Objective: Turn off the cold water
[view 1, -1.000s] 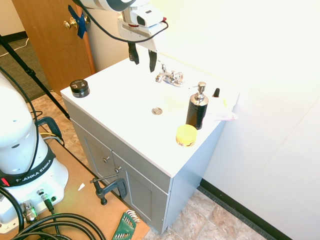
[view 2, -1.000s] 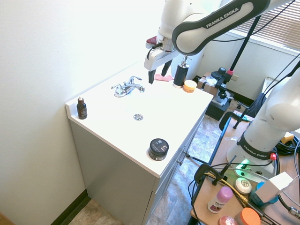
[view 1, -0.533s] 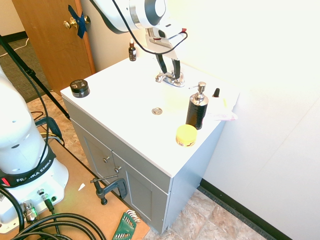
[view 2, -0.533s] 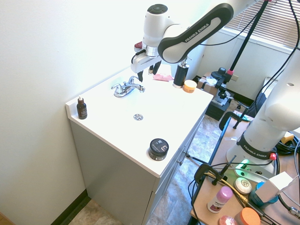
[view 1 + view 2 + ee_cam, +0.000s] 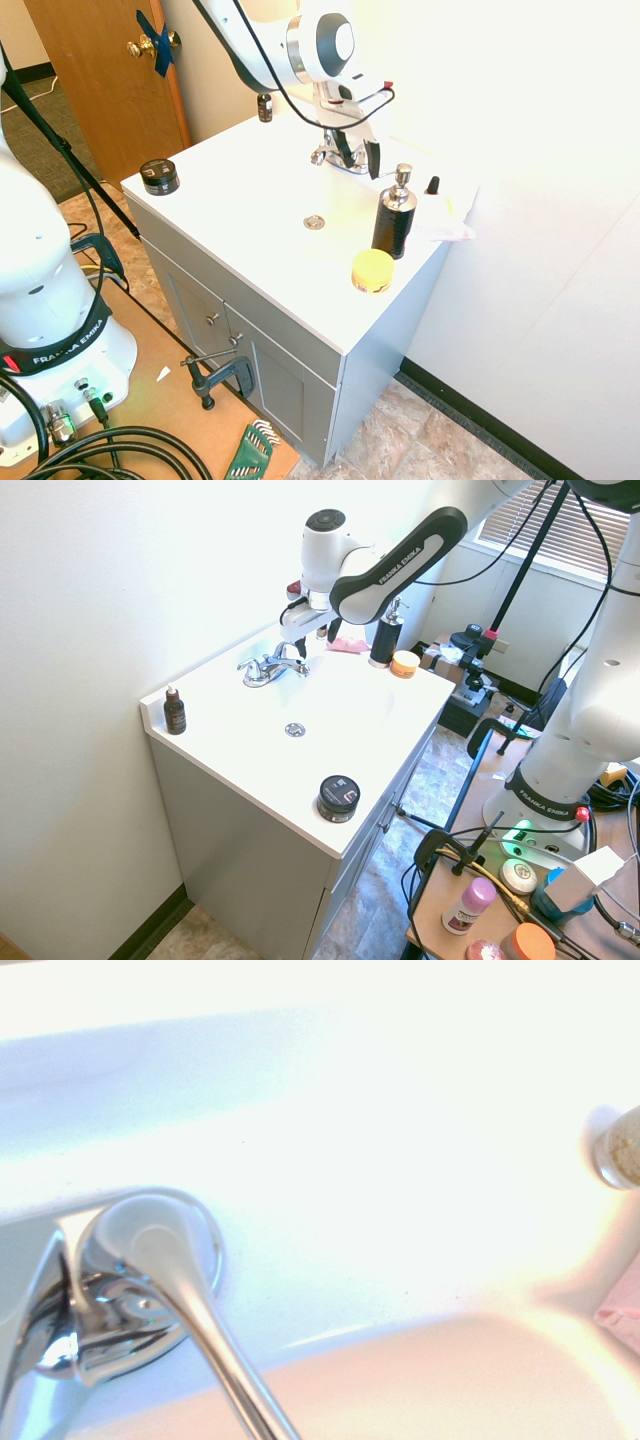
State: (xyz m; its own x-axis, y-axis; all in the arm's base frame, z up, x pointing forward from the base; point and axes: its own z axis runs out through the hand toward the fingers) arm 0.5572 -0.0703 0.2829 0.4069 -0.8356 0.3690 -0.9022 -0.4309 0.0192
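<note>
The small chrome faucet point(image 5: 322, 155) stands at the back of the white sink top point(image 5: 250, 190), and no stream comes from its spout. My gripper point(image 5: 360, 162) is open and low at the faucet's end nearer the black soap bottle. One dark finger point(image 5: 375, 160) is on the bottle side and the other is close against the chrome. From the other side, the gripper point(image 5: 303, 646) hangs just behind the faucet point(image 5: 270, 668). Up close in the wrist view, one lever handle point(image 5: 165, 1260) shows on its round base. Whether a finger touches it I cannot tell.
A black soap bottle with a silver pump point(image 5: 394, 215) and a yellow round tub point(image 5: 372, 270) stand beside the faucet. A pink item point(image 5: 445, 233) lies by the wall. A black jar point(image 5: 158, 176) sits at the far corner, a brown dropper bottle point(image 5: 175, 712) by the wall, and the drain point(image 5: 314, 222) mid-basin.
The arm has come down from above the basin to the faucet, then shifted along it toward the soap bottle side. The fingers stayed apart.
</note>
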